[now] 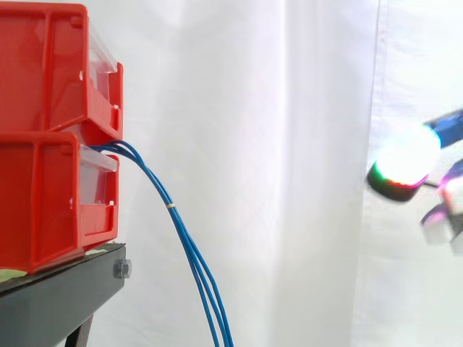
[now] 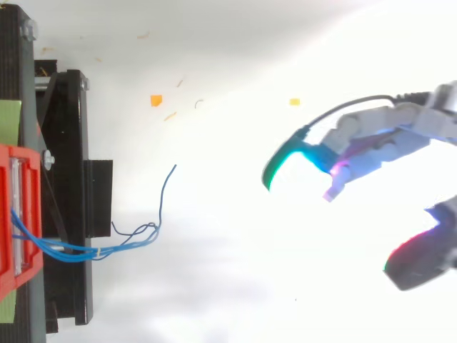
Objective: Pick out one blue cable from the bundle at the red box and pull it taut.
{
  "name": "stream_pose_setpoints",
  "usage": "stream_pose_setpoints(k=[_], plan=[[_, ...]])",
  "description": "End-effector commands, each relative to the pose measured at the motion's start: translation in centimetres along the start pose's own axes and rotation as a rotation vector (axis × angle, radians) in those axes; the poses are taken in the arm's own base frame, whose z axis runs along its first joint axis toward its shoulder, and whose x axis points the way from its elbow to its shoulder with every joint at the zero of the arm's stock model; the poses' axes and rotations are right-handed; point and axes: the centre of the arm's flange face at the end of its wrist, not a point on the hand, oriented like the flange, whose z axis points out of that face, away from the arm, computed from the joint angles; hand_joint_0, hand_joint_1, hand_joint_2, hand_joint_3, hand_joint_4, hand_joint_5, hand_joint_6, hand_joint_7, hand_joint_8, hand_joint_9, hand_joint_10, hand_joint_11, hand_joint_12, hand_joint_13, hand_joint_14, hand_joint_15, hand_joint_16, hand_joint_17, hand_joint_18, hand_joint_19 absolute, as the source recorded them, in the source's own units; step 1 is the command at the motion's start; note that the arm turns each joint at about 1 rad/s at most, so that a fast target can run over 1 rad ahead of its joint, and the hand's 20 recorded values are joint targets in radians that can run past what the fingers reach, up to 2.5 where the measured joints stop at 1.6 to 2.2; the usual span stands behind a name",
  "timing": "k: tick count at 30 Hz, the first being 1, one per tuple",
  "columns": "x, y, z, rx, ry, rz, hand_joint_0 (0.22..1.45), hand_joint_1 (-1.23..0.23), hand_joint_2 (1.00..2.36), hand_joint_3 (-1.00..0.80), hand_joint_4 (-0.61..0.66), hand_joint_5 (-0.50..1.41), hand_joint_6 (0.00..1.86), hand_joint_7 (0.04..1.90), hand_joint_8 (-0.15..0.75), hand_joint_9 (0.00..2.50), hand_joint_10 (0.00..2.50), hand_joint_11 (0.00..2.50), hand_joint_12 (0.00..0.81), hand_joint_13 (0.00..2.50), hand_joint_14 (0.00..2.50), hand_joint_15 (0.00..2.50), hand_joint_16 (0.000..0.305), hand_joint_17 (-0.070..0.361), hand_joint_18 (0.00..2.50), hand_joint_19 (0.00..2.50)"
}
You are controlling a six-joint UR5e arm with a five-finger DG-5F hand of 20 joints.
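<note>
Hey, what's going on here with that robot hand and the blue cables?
The robot hand is out to the right with its fingers open, holding nothing, and is well apart from the bundle of blue cables. The cables come out at the front of the stacked red bins on the black stand and hang down slack. No cable has been picked out or pulled taut yet.
</note>
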Motion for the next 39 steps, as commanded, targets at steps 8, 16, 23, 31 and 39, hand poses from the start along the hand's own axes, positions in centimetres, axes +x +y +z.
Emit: stream_pose_setpoints(k=[8,16,23,31,39], plan=[[1.5,-0.3,4.0,-0.007,-0.037,-0.021,0.51,-0.58,1.0,-0.5,0.15,-0.18,0.5,0.76,0.25,0.73,0.02,0.44,0.283,0.54,0.01,0.25,0.045,0.102,0.41,0.42],[2.6,-1.9,7.8,-0.017,-0.067,-0.057,0.51,-0.58,1.0,-0.5,0.16,-0.18,0.5,0.75,0.253,0.73,0.02,0.44,0.283,0.54,0.01,0.25,0.045,0.101,0.41,0.42],[3.9,-3.0,10.3,-0.022,-0.071,-0.07,0.51,-0.58,1.0,-0.5,0.16,-0.18,0.5,0.76,0.254,0.74,0.02,0.45,0.283,0.54,0.01,0.25,0.045,0.101,0.41,0.42],[5.2,-4.1,13.5,-0.051,-0.058,-0.057,0.51,-0.58,1.0,-0.5,0.16,-0.17,0.5,0.76,0.256,0.73,0.02,0.44,0.286,0.54,0.01,0.25,0.045,0.101,0.41,0.43],[6.0,-5.7,14.4,-0.065,-0.054,-0.057,0.51,-0.58,1.0,-0.5,0.17,-0.17,0.5,0.76,0.258,0.73,0.02,0.45,0.291,0.54,0.01,0.27,0.045,0.101,0.42,0.45]])
